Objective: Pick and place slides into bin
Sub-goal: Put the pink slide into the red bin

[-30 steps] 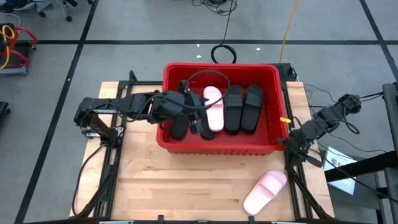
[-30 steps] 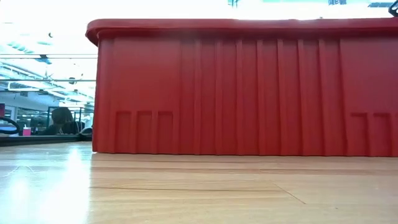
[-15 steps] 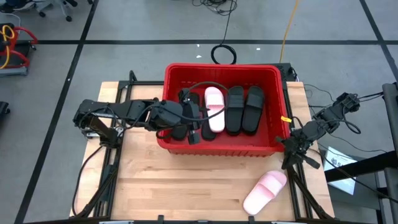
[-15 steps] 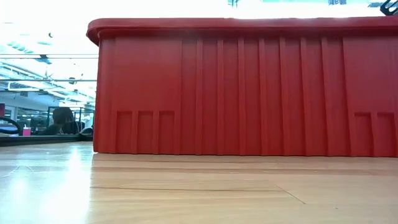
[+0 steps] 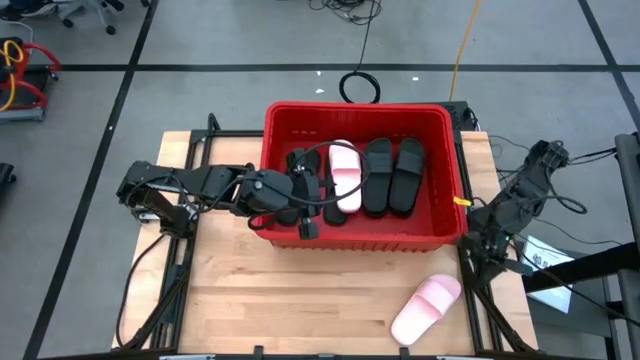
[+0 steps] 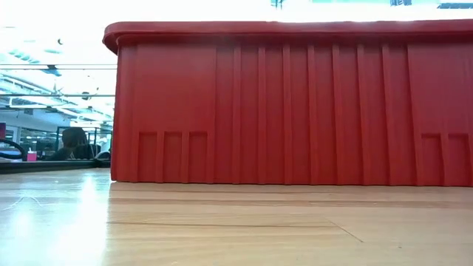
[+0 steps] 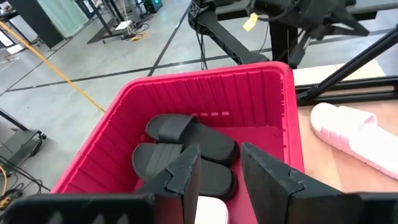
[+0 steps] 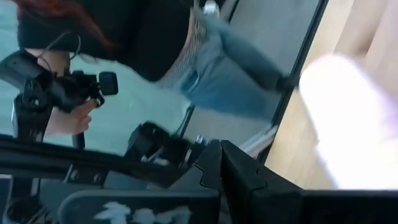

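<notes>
Surface: pale wood, carrying my red bin of slides; one pink slide outside. Left end effector parted, empty, over bin. Right end effector closed, empty, off-edge. Room: grey floor, person.

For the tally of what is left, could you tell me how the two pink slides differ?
The pink slide in the bin lies among black slides, pointing straight away; the pink slide on the table lies alone near the front right corner, angled. Both are pale pink, strap side up.

Slides in bin; one apparently outside.
</notes>
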